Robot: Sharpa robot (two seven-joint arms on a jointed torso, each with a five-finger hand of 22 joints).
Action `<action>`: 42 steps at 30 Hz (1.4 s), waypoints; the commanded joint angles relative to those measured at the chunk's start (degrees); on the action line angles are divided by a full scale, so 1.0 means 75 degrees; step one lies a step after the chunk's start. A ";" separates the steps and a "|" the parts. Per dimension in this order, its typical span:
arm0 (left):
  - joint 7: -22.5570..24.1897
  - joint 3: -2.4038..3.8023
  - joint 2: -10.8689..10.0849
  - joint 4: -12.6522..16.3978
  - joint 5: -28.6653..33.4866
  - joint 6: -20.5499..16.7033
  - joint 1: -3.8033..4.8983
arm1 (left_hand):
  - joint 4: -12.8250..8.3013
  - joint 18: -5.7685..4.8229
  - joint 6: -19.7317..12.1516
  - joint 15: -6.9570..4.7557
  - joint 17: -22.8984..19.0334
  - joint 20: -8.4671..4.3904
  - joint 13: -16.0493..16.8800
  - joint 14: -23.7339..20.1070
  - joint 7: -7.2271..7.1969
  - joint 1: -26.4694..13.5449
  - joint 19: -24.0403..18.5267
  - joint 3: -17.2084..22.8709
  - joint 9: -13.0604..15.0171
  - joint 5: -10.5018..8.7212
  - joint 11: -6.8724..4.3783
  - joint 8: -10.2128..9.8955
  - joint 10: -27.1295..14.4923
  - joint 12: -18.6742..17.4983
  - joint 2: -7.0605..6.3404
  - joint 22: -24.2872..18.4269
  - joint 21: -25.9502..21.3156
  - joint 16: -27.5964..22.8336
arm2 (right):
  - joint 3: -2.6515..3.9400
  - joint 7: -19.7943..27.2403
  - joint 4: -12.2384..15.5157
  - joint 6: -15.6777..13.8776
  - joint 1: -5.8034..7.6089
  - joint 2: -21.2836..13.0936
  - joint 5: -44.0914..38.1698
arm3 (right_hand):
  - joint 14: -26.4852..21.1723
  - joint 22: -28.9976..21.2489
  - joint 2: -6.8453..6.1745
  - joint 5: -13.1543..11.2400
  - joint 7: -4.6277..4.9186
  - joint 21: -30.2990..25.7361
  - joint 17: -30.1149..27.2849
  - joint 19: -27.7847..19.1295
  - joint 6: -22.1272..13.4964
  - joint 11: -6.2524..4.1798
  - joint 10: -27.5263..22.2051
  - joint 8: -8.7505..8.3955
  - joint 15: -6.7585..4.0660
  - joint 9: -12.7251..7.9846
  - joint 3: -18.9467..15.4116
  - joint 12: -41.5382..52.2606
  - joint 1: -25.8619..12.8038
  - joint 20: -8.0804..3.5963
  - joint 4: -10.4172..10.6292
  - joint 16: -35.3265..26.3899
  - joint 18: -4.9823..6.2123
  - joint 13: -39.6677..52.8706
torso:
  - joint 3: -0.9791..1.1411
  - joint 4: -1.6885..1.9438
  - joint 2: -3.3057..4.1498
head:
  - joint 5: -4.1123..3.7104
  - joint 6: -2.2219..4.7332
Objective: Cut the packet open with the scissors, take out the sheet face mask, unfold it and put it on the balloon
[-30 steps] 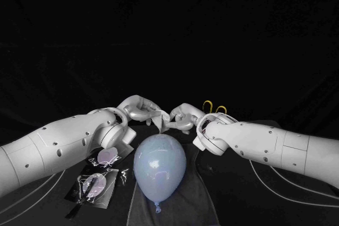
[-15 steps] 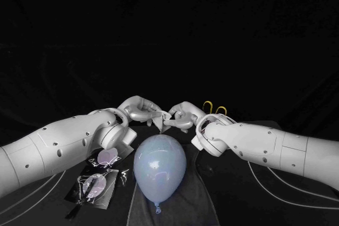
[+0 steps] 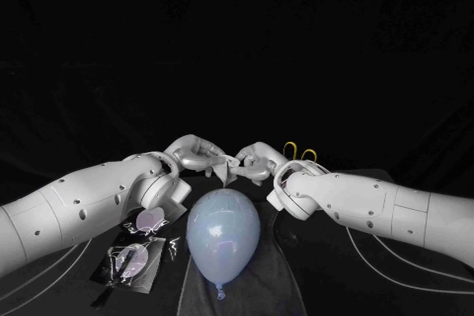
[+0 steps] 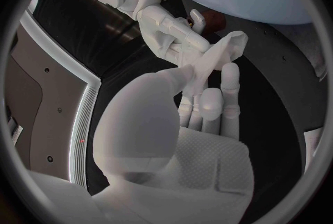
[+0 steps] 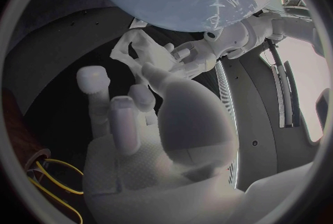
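The packet (image 3: 133,261) lies, apparently emptied, at lower left. At centre, the left hand (image 3: 198,151) and right hand (image 3: 259,162) both pinch the bunched sheet mask (image 3: 228,166) just above the balloon (image 3: 223,230); unfolding and placing remain.

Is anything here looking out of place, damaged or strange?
Nothing serious. The mask hangs crumpled between the left hand and right hand, beyond the balloon, not yet spread. The cut packet lies beside the balloon, as expected.

Crumpled white mask (image 3: 229,167) beyond pale balloon (image 3: 223,228)
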 commanded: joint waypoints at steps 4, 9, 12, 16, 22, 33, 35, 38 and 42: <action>0.0093 0.0011 -0.0002 0.0011 0.0121 0.0082 0.0007 | -0.0022 0.0079 0.0080 0.0002 0.0015 0.0013 0.0012 0.0052 0.0004 -0.0007 0.0057 0.0061 0.0216 0.0045 0.0006 0.0012 0.0038 0.0037 0.0096 0.0022 0.0041 0.0014 | 0.0004 0.0260 0.0024 -0.0259 -0.0018 -0.0028 0.0036 | 0.0368 0.0848 0.0405 -0.0032 -0.0175 0.0904 0.0735 0.0454 0.0223 -0.0189 0.0924 0.0437 -0.0236 0.0207 0.0813 0.0453 0.0038 -0.0201 -0.0214 0.0185 -0.0096 0.0671 | -0.0002 0.0007 -0.0002 | 0.0005 -0.0004; 0.0113 0.0011 -0.0019 -0.0011 0.0172 0.0034 0.0007 | -0.0044 0.0072 0.0073 0.0006 0.0039 0.0013 0.0011 0.0071 0.0018 -0.0023 0.0092 0.0084 0.0212 0.0044 0.0014 -0.0003 0.0034 0.0030 0.0087 0.0060 0.0077 0.0016 | 0.0004 0.0290 0.0053 -0.0444 -0.0027 -0.0086 0.0006 | 0.0428 0.0879 0.0311 -0.0029 -0.0206 0.1100 0.0849 0.0533 0.0219 -0.0227 0.1088 0.0586 -0.0272 0.0274 0.1120 0.0519 -0.0153 -0.0247 -0.0312 0.0215 -0.0128 0.0793 | -0.0006 0.0004 -0.0002 | 0.0005 -0.0002; 0.0127 0.0011 -0.0035 -0.0037 0.0197 -0.0003 0.0007 | -0.0083 0.0065 0.0025 0.0017 0.0058 0.0015 0.0011 0.0094 0.0044 -0.0048 0.0121 0.0122 0.0196 0.0044 0.0030 -0.0052 0.0039 0.0024 0.0079 0.0096 0.0115 0.0018 | 0.0005 0.0297 0.0073 -0.0531 -0.0029 -0.0128 -0.0003 | 0.0438 0.0888 0.0290 -0.0029 -0.0211 0.1146 0.0870 0.0550 0.0219 -0.0233 0.1120 0.0614 -0.0277 0.0287 0.1165 0.0538 -0.0189 -0.0252 -0.0330 0.0221 -0.0135 0.0823 | -0.0003 0.0000 -0.0003 | 0.0004 -0.0002; 0.0142 0.0010 -0.0054 -0.0078 0.0211 -0.0049 0.0007 | -0.0136 0.0057 -0.0089 0.0042 0.0080 0.0027 0.0014 0.0118 0.0092 -0.0092 0.0140 0.0171 0.0156 0.0043 0.0063 -0.0167 0.0045 0.0017 0.0077 0.0132 0.0153 0.0019 | 0.0005 0.0308 0.0093 -0.0582 -0.0031 -0.0181 0.0020 | 0.0437 0.0884 0.0273 -0.0030 -0.0213 0.1136 0.0864 0.0546 0.0216 -0.0234 0.1124 0.0629 -0.0279 0.0293 0.1183 0.0538 -0.0211 -0.0255 -0.0340 0.0219 -0.0133 0.0826 | -0.0002 0.0001 0.0000 | 0.0006 -0.0001; 0.0140 0.0010 -0.0078 -0.0128 0.0200 -0.0093 0.0008 | -0.0169 0.0053 -0.0139 0.0057 0.0100 0.0039 0.0017 0.0134 0.0115 -0.0120 0.0148 0.0189 0.0132 0.0043 0.0081 -0.0235 0.0048 0.0015 0.0079 0.0155 0.0174 0.0020 | 0.0007 0.0309 0.0130 -0.0604 -0.0032 -0.0244 0.0038 | 0.0434 0.0879 0.0248 -0.0030 -0.0211 0.1119 0.0854 0.0539 0.0205 -0.0234 0.1125 0.0644 -0.0280 0.0301 0.1197 0.0536 -0.0236 -0.0258 -0.0351 0.0215 -0.0130 0.0827 | 0.0006 -0.0001 0.0001 | 0.0011 -0.0003; 0.0097 0.0008 -0.0096 -0.0220 -0.0001 -0.0056 0.0008 | -0.0381 0.0065 -0.0267 0.0111 0.0012 0.0083 -0.0014 0.0076 0.0186 -0.0116 0.0087 0.0245 0.0044 0.0043 0.0144 -0.0473 -0.0120 -0.0114 0.0035 0.0172 0.0198 0.0003 | 0.0020 0.0281 0.0275 -0.0427 -0.0029 -0.0375 0.0257 | 0.0451 0.0889 0.0252 -0.0028 -0.0224 0.1174 0.0898 0.0555 0.0219 -0.0245 0.1228 0.0693 -0.0289 0.0322 0.1284 0.0615 -0.0245 -0.0266 -0.0398 0.0227 -0.0138 0.0952 | 0.0006 0.0001 0.0000 | 0.0016 0.0004; 0.0093 0.0007 -0.0097 -0.0229 -0.0041 -0.0061 0.0008 | -0.0431 0.0072 -0.0261 0.0115 -0.0006 0.0087 -0.0017 0.0062 0.0190 -0.0096 0.0059 0.0252 0.0034 0.0043 0.0148 -0.0495 -0.0140 -0.0128 0.0016 0.0161 0.0193 -0.0001 | 0.0024 0.0283 0.0302 -0.0344 -0.0025 -0.0396 0.0325 | 0.0451 0.0886 0.0253 -0.0028 -0.0227 0.1165 0.0897 0.0552 0.0223 -0.0247 0.1244 0.0700 -0.0290 0.0325 0.1298 0.0629 -0.0247 -0.0268 -0.0405 0.0226 -0.0136 0.0973 | 0.0006 0.0001 0.0002 | 0.0017 0.0001; 0.0087 0.0007 -0.0092 -0.0250 -0.0133 -0.0088 0.0008 | -0.0622 0.0083 -0.0300 0.0125 -0.0375 0.0095 -0.0024 -0.0175 0.0199 -0.0012 -0.0024 0.0266 -0.0016 0.0042 0.0159 -0.0596 -0.0280 -0.0185 -0.0072 0.0163 0.0207 -0.0048 | 0.0031 0.0298 0.0374 -0.0078 -0.0014 -0.0446 0.0530 | 0.0450 0.0881 0.0256 -0.0029 -0.0229 0.1143 0.0894 0.0543 0.0226 -0.0249 0.1267 0.0706 -0.0291 0.0327 0.1313 0.0648 -0.0251 -0.0269 -0.0411 0.0225 -0.0132 0.1002 | 0.0006 0.0003 0.0002 | 0.0023 -0.0005; 0.0081 0.0006 -0.0075 -0.0282 -0.0286 -0.0125 0.0008 | -0.0849 0.0053 -0.0574 0.0241 -0.1990 0.0150 -0.0111 -0.1361 0.0307 0.0008 -0.0263 0.0239 -0.0145 0.0048 0.0312 -0.0860 -0.0592 -0.0394 -0.0170 0.0275 0.0272 -0.0399 | 0.0041 0.0340 0.0476 0.0259 0.0006 -0.0500 0.0929 | 0.0440 0.0867 0.0260 -0.0028 -0.0230 0.1082 0.0863 0.0520 0.0226 -0.0249 0.1276 0.0710 -0.0292 0.0328 0.1324 0.0656 -0.0253 -0.0270 -0.0414 0.0216 -0.0121 0.1016 | 0.0004 0.0000 0.0003 | 0.0028 -0.0009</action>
